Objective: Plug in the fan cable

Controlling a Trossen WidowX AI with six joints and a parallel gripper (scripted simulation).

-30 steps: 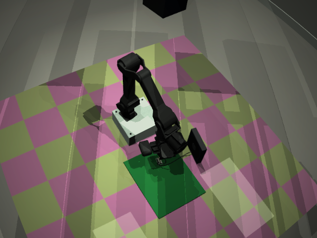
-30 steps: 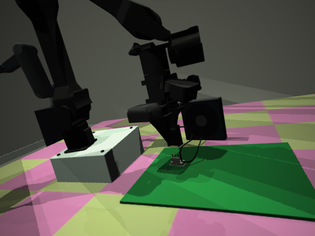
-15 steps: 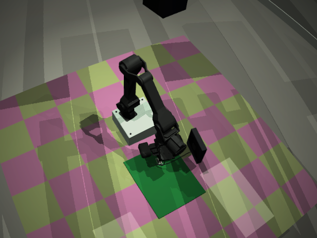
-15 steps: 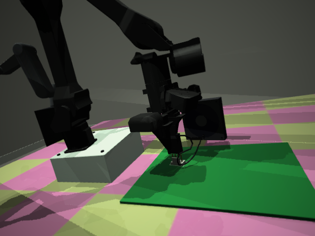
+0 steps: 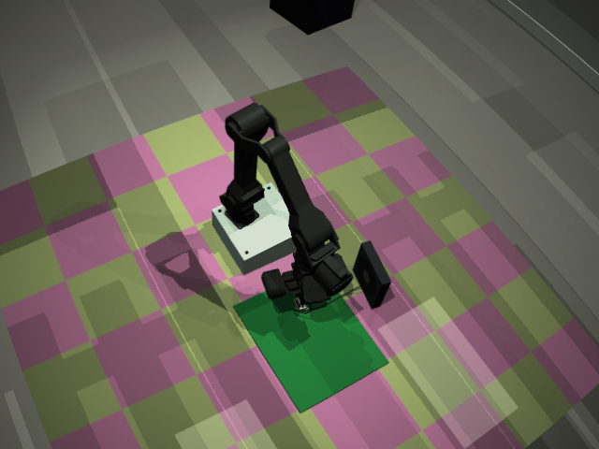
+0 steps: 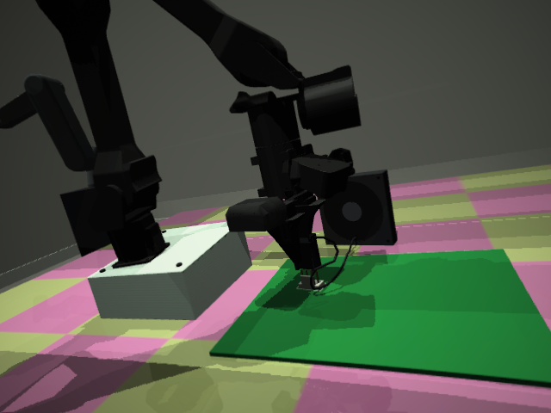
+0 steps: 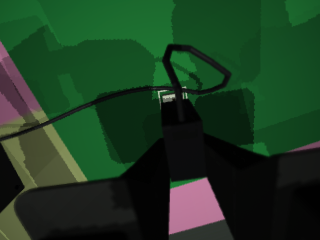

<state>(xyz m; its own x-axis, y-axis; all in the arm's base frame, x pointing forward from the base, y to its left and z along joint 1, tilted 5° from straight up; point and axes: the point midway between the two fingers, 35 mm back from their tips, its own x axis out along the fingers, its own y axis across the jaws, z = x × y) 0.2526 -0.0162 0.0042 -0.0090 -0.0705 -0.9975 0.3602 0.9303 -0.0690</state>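
The green board [image 5: 333,371] [image 6: 427,329] [image 7: 220,25] lies flat. The white four-pin header [image 5: 302,308] [image 6: 306,282] [image 7: 167,98] stands near its edge on the arm's side. My gripper [image 6: 308,260] [image 7: 181,142] is shut on the black plug [image 7: 185,155], directly over the header. In the exterior view the tops of the pins show just under the plug, so it is not fully down; whether the pin tips are inside it is hidden. In the wrist view the plug covers part of the header. The thin black cable [image 6: 337,252] [image 7: 229,76] loops from the plug to the fan.
The black fan [image 5: 372,275] [image 6: 351,211] stands upright beside the board, close to the wrist parts. The arm's pale base block [image 5: 266,238] [image 6: 146,293] is behind the header. Another dark block [image 5: 312,14] shows at the top of the top view.
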